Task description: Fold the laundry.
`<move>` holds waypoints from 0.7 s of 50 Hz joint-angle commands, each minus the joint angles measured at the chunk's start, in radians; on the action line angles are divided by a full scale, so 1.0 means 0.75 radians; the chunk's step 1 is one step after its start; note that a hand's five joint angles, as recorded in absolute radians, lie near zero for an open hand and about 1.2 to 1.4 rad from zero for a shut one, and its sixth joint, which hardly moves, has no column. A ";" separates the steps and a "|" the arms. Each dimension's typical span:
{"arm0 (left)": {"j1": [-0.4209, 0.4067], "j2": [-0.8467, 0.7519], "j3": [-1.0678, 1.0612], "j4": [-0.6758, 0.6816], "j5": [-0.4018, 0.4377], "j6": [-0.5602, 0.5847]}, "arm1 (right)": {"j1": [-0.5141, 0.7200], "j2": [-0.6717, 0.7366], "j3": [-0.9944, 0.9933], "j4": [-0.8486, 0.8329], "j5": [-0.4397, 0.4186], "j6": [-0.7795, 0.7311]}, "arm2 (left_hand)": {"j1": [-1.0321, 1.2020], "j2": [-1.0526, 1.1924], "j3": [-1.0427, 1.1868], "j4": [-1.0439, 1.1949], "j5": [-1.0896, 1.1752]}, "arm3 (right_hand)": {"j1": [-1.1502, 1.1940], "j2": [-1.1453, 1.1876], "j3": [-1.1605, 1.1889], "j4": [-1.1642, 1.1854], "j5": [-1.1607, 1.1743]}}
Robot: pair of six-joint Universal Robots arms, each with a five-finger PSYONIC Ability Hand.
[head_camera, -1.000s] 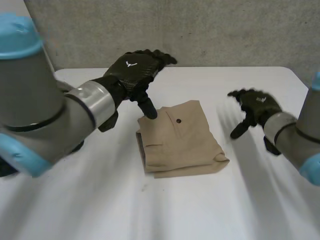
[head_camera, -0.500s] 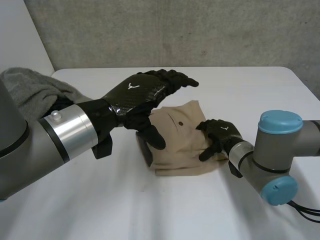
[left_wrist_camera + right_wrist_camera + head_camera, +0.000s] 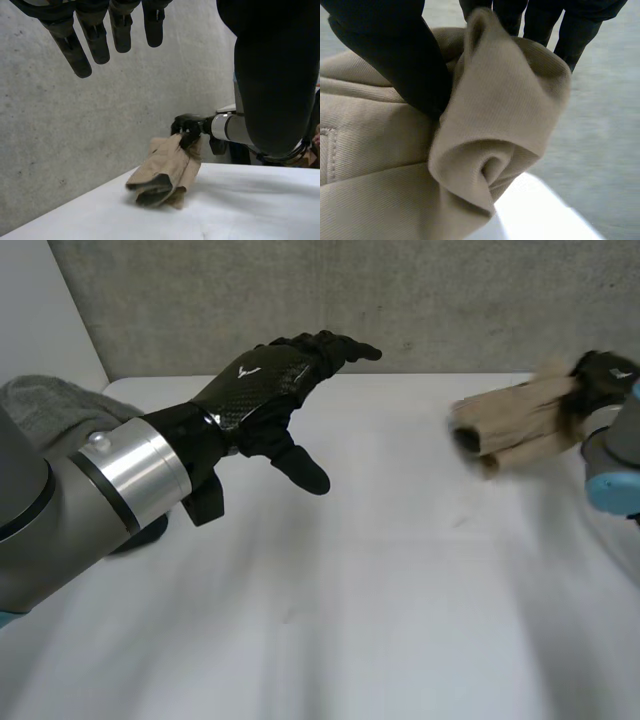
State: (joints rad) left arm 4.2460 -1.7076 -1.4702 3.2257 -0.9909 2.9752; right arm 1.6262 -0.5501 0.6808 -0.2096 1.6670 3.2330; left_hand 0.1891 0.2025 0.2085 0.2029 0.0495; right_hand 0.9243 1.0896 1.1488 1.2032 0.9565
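Near the far right corner of the desk [image 3: 380, 620], the khaki garment [image 3: 515, 422] is only a blur in the head view and its folds cannot be read. The right hand [image 3: 605, 375] clutching it runs off the picture's edge. In the right wrist view the garment covers most of that hand's fingers. At the desk's left edge a grey cloth [image 3: 45, 410] sits partly behind the left arm [image 3: 90, 500]. In the left wrist view the thumb of the left hand [image 3: 270, 75] hides much of the right arm [image 3: 225, 127].

Folded garment [image 3: 515, 422] at table's [image 3: 350, 620] right, heaped cloth [image 3: 45, 410] far left.
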 commanded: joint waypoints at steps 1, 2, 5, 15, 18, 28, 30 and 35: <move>-0.024 -0.004 0.013 0.004 -0.029 -0.015 | -0.137 0.302 -0.496 0.091 0.058 -0.040 | -0.019 -0.037 -0.045 -0.038 -0.066 | 0.629 0.409 0.330 0.257 0.354; -0.028 -0.004 0.011 0.004 -0.029 -0.015 | -0.141 0.324 -0.525 0.099 0.050 -0.046 | -0.019 -0.037 -0.045 -0.038 -0.066 | 0.629 0.409 0.330 0.257 0.354; -0.037 -0.006 0.007 0.004 -0.029 -0.011 | -0.170 0.412 -0.609 0.138 -0.003 -0.073 | -0.019 -0.037 -0.045 -0.038 -0.066 | 0.629 0.409 0.330 0.257 0.354; -0.049 -0.028 0.015 0.006 -0.033 -0.013 | -0.262 0.370 -0.493 0.175 0.007 -0.158 | -0.019 -0.037 -0.045 -0.038 -0.066 | -1.000 -1.220 -1.299 -1.372 -1.275; -0.053 -0.022 0.017 0.006 -0.037 -0.015 | -0.270 0.302 -0.419 0.137 0.113 -0.323 | -0.019 -0.037 -0.045 -0.038 -0.066 | -1.000 -1.220 -1.299 -1.372 -1.275; -0.049 -0.006 0.019 0.006 -0.082 -0.017 | -0.162 -0.117 0.235 -0.366 -0.019 -0.533 | -0.019 -0.037 -0.045 -0.038 -0.066 | -1.000 -1.220 -1.299 -1.372 -1.275; -0.043 0.000 0.019 0.006 -0.100 -0.019 | -0.123 -0.268 0.475 -0.548 -0.156 -0.533 | -0.019 -0.037 -0.045 -0.038 -0.066 | -1.000 -1.220 -1.299 -1.372 -1.275; 0.022 0.033 0.029 0.017 -0.223 -0.015 | -0.011 -0.587 0.973 -0.910 -0.455 -0.498 | -0.019 -0.037 -0.045 -0.038 -0.066 | -1.000 -1.220 -1.299 -1.372 -1.275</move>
State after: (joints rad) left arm 4.2184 -1.7060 -1.4558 3.2310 -1.0728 2.9616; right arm 1.5233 -0.7182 0.9827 -0.5865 1.5957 2.8165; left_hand 0.1891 0.2025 0.2085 0.2029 0.0495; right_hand 0.2265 0.2102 0.2120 0.2113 0.0475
